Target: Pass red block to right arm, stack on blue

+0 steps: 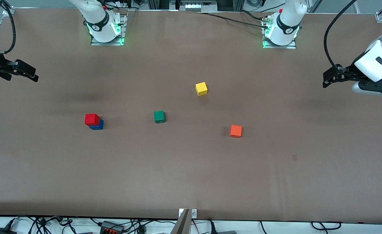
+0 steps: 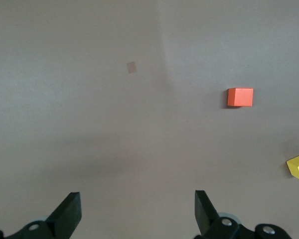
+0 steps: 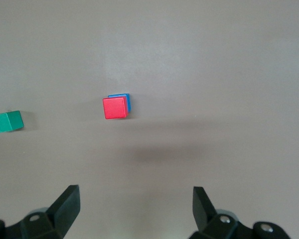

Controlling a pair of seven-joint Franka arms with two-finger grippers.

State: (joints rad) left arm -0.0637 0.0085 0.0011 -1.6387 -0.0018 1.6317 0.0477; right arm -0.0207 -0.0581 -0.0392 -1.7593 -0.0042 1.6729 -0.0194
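Red block (image 1: 91, 119) is seen stacked on blue block (image 1: 97, 125); left gripper (image 1: 328, 79) and right gripper (image 1: 26, 73) are held spread, empty, over table ends; task judged complete; no further move required.

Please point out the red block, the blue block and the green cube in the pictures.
red block (image 1: 91, 119), front view, on its top face.
blue block (image 1: 98, 126), front view, on the side that shows under the red block.
green cube (image 1: 158, 116), front view, on its top face.

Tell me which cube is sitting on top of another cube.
The red block: it rests on the blue cube, while the green, yellow and orange cubes each sit alone on the table.
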